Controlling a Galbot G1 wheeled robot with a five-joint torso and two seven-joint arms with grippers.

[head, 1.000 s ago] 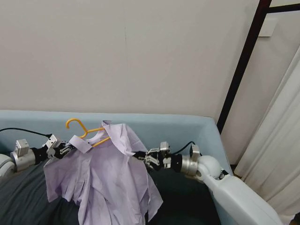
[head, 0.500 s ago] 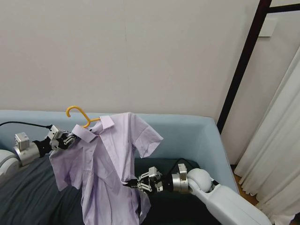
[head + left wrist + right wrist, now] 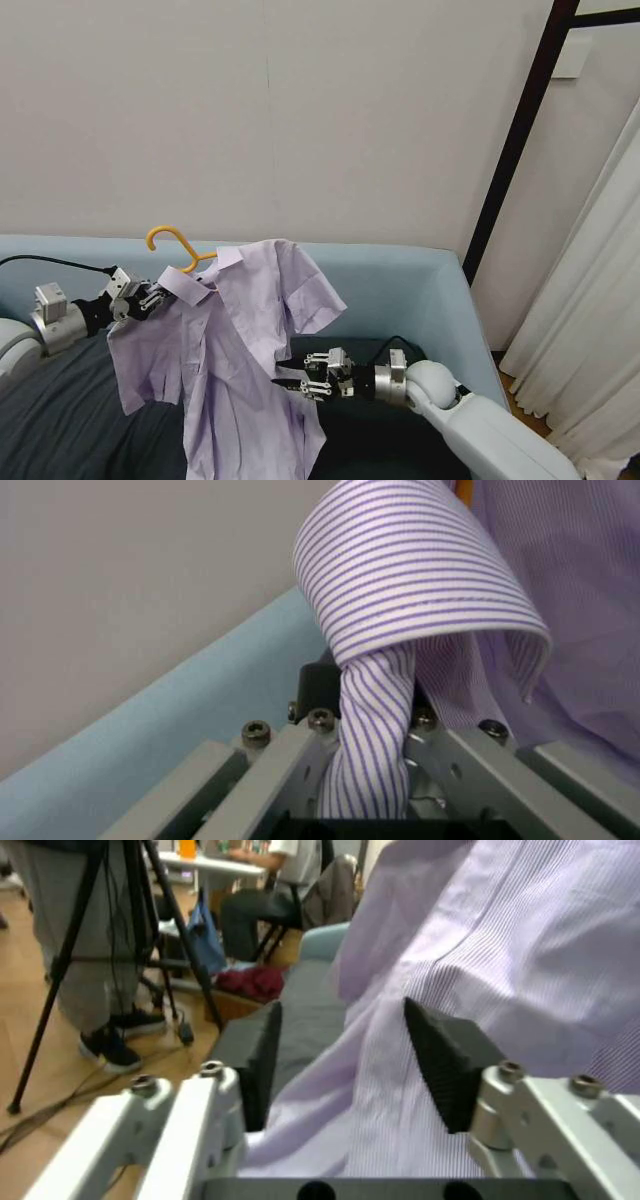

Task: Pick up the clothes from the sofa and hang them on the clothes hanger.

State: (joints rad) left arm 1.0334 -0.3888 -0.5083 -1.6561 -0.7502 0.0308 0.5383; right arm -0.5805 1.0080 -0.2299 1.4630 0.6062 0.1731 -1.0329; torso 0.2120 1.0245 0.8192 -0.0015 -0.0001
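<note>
A purple striped shirt (image 3: 235, 350) hangs on a yellow hanger (image 3: 165, 240) above the sofa. My left gripper (image 3: 140, 302) holds it up at the collar. In the left wrist view that gripper (image 3: 372, 735) is shut on a fold of the collar (image 3: 420, 577), with the hanger's yellow tip (image 3: 462, 487) just beyond. My right gripper (image 3: 290, 384) reaches in low at the shirt's front edge. In the right wrist view it (image 3: 350, 1057) stands open, its black pads (image 3: 445, 1061) wide apart with loose shirt fabric (image 3: 500, 937) lying between them.
The light blue sofa back (image 3: 400, 290) runs behind the shirt, with a dark seat cushion (image 3: 60, 420) below. A black pole (image 3: 515, 130) and a white curtain (image 3: 590, 330) stand to the right. The right wrist view shows a tripod (image 3: 60, 990) on the floor.
My right gripper drew the shirt's front edge down and is now letting it go. The left gripper lifted the collar a little, so the shirt hangs straighter.
</note>
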